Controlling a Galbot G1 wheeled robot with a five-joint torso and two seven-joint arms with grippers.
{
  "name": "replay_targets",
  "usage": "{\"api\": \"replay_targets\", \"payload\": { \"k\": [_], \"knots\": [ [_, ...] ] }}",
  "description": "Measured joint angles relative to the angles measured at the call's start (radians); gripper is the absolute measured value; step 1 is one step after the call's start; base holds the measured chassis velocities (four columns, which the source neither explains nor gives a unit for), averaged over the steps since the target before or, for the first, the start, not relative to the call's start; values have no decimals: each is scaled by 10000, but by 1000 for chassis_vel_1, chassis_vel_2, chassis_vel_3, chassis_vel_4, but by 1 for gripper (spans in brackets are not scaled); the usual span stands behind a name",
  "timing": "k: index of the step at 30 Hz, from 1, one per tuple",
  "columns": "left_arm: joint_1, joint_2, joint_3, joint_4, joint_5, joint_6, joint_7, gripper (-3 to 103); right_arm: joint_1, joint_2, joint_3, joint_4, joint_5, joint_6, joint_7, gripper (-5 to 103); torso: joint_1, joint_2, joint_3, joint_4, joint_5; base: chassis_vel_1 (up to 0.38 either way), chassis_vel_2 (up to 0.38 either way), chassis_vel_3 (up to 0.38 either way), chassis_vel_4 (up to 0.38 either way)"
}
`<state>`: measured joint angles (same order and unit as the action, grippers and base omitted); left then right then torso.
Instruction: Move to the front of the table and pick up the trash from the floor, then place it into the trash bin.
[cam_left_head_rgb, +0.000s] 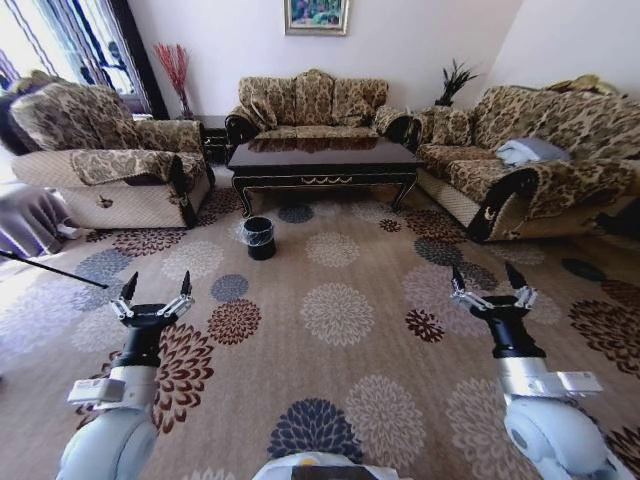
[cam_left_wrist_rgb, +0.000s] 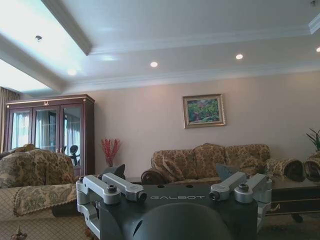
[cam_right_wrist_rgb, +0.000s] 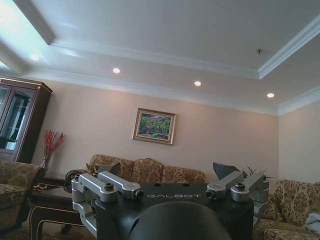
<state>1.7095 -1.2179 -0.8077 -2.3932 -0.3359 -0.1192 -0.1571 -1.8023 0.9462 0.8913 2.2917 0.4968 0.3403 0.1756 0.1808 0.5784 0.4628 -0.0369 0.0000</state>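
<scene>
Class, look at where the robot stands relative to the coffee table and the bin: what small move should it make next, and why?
Probably drive forward across the floor toward the table. The table and the trash bin stand well ahead, far from both arms. The left gripper and right gripper are raised, open and empty, with nothing near them.

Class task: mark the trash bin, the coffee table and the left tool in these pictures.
trash bin (cam_left_head_rgb: 260, 238): head view, on its black side wall.
coffee table (cam_left_head_rgb: 320, 156): head view, on its glossy top.
left tool (cam_left_head_rgb: 157, 298): head view, midway between its spread fingertips.
</scene>
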Motion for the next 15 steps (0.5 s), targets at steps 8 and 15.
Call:
{"api": "replay_targets", "payload": {
  "k": [8, 15],
  "knots": [
    [-70, -30, 14, 42, -40, -5, 7, 100, 30, -83, 479, -282, -33, 338, -920, 100, 132, 317, 185, 0, 0, 0, 0, 0, 0],
    [-115, -50, 36, 93, -47, -7, 28, 100, 65, -185, 756, -477, 296, 596, -1576, 100, 236, 591, 354, 0, 0, 0, 0, 0, 0]
  ]
}}
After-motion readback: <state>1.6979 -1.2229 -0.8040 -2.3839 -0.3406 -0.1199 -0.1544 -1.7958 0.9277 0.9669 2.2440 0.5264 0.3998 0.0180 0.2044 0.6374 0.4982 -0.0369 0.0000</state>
